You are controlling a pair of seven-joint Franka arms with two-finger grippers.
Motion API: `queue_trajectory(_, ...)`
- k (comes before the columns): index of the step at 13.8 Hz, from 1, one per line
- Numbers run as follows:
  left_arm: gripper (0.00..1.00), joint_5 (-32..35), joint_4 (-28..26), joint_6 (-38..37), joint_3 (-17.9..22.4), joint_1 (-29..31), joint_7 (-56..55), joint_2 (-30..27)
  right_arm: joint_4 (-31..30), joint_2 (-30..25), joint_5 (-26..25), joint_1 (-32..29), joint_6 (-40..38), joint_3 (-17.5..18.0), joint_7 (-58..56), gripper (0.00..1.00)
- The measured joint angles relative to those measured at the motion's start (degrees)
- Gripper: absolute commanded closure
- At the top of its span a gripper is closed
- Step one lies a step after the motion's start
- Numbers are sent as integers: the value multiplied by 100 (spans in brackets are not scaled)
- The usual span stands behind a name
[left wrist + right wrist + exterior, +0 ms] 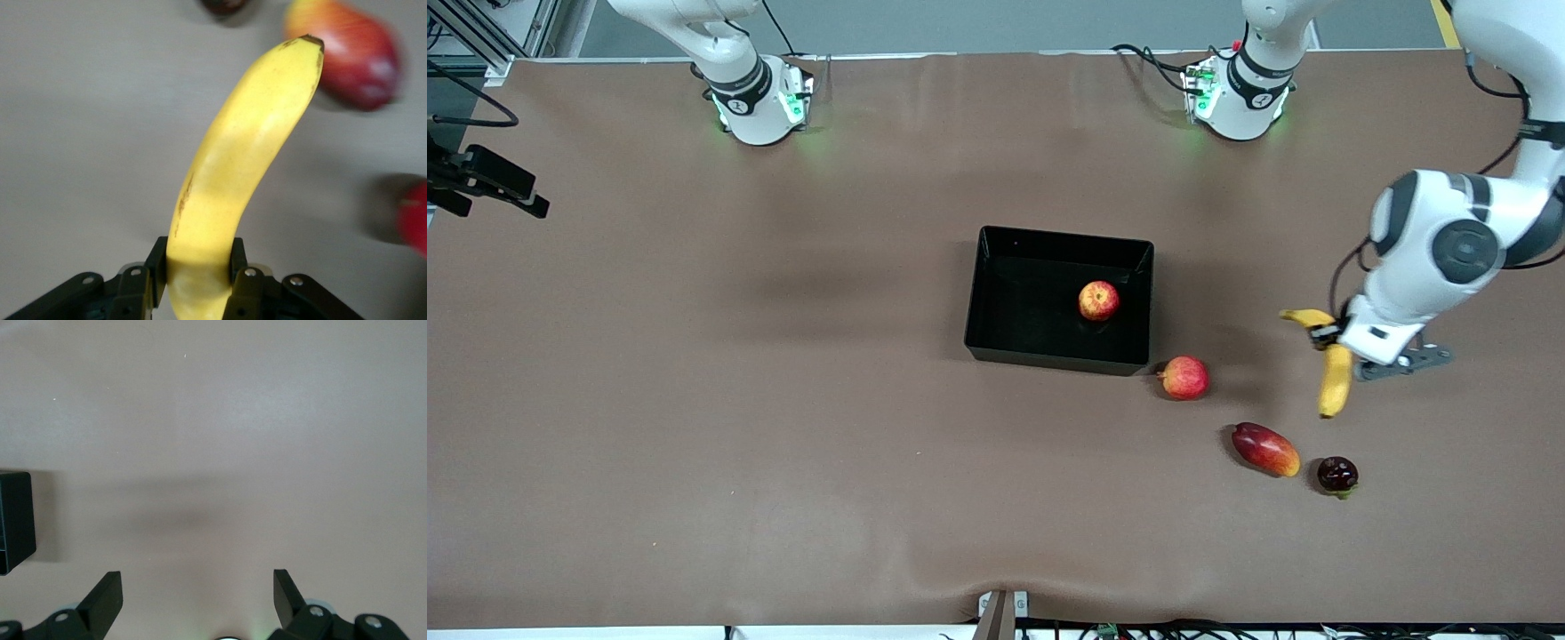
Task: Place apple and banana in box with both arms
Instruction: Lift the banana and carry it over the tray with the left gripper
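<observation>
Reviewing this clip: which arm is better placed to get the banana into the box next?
Left. The left gripper is shut on the banana, lifted above the table toward the left arm's end. The right gripper is open over bare table. The apple is in the box.

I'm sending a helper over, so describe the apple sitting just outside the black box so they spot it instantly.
Find the black box mid-table. Just off its corner nearest the camera, toward the left arm's end, sits a pink-red apple. Unlike the apple in the box, it's on the table, and it's rounder than the mango nearby.

apple (1098,300) in black box (996,342) | banana (1336,380) lifted, gripped
</observation>
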Motion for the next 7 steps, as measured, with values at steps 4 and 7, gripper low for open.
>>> queue_trajectory(4, 100, -110, 215, -28, -975, -180, -1532, 1, 0, 0, -14, -82, -177, -41, -2, 0)
queue_trajectory(7, 100, -146, 522, -32, -1060, -918, -2634, 130, -2, 0, -14, -79, -198, -4, -3, 0)
